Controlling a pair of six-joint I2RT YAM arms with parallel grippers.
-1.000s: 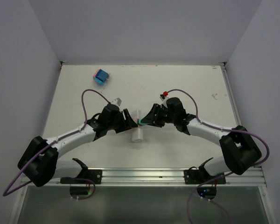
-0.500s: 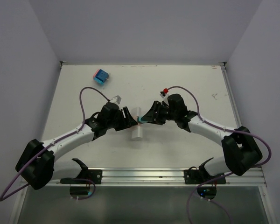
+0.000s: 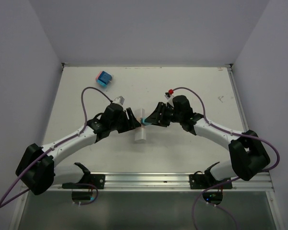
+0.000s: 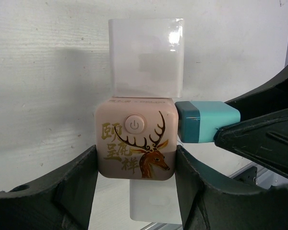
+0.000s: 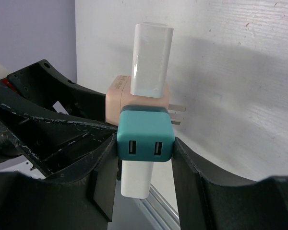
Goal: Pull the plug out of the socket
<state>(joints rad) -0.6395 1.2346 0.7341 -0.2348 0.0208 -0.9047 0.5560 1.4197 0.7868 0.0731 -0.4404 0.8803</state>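
The socket (image 4: 137,143) is a pink cube with a deer picture and a power button. A white block (image 4: 146,57) sticks out of its top and another (image 4: 156,201) out of its bottom. A teal USB plug (image 4: 206,122) sits against its right side. My left gripper (image 4: 136,167) is shut on the socket, one finger on each side. My right gripper (image 5: 145,155) is shut on the teal plug (image 5: 145,134); metal prongs (image 5: 178,116) show behind it. In the top view the two grippers (image 3: 133,121) (image 3: 150,121) meet at the socket (image 3: 140,122) mid-table.
A blue and pink block (image 3: 103,78) lies at the far left of the table (image 3: 206,86). Purple cables loop above both arms. A metal rail (image 3: 149,179) runs along the near edge.
Both grippers have shifted slightly toward the far side, still holding the socket and the teal plug. The plug stays against the socket.
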